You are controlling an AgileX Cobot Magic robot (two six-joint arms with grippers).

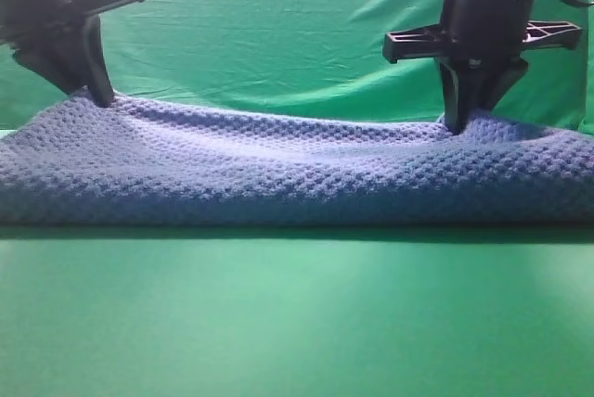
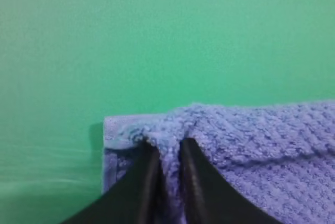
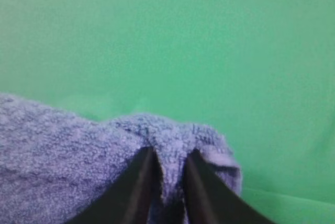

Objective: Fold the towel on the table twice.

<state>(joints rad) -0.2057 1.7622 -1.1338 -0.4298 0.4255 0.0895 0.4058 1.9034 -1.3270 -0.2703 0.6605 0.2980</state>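
Towel [image 1: 297, 170] lies folded on the table [image 1: 297, 313], both far corners pinched in left fingers [image 2: 149, 174] and right fingers [image 3: 144, 179].

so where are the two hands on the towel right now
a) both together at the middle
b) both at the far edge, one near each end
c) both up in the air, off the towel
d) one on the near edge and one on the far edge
b: the left hand and the right hand each pinch the towel along its far edge, near opposite ends.
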